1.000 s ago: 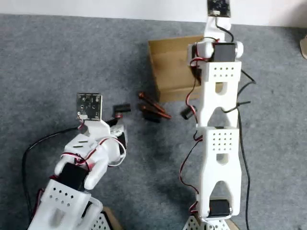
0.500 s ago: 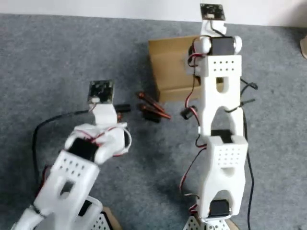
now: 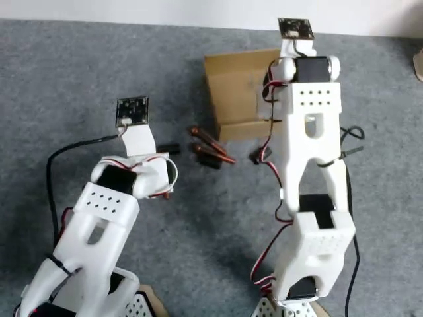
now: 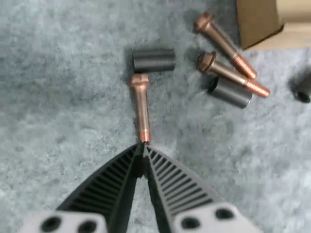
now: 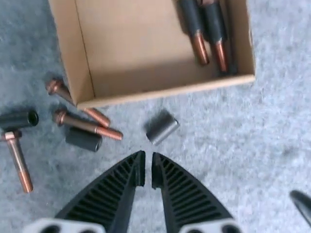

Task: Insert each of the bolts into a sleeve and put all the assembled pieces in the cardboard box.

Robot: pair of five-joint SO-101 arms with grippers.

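Coppery hex-head bolts (image 4: 141, 108), dark tubular sleeves (image 4: 154, 59), cardboard box (image 5: 141, 43)

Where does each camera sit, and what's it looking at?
High view: fixed above, looking down on the left arm, right arm, cardboard box and bolts.
Left wrist view: on the left wrist, looking past the left hand at a lone bolt.
Right wrist view: on the right wrist, looking past the right hand into the cardboard box.
Shared: both wrist views show that bolt and the sleeve by its head.

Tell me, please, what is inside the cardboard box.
Two assembled pieces lie side by side near one wall of the cardboard box. Their sleeves cover the bolt shanks; only copper tips show.
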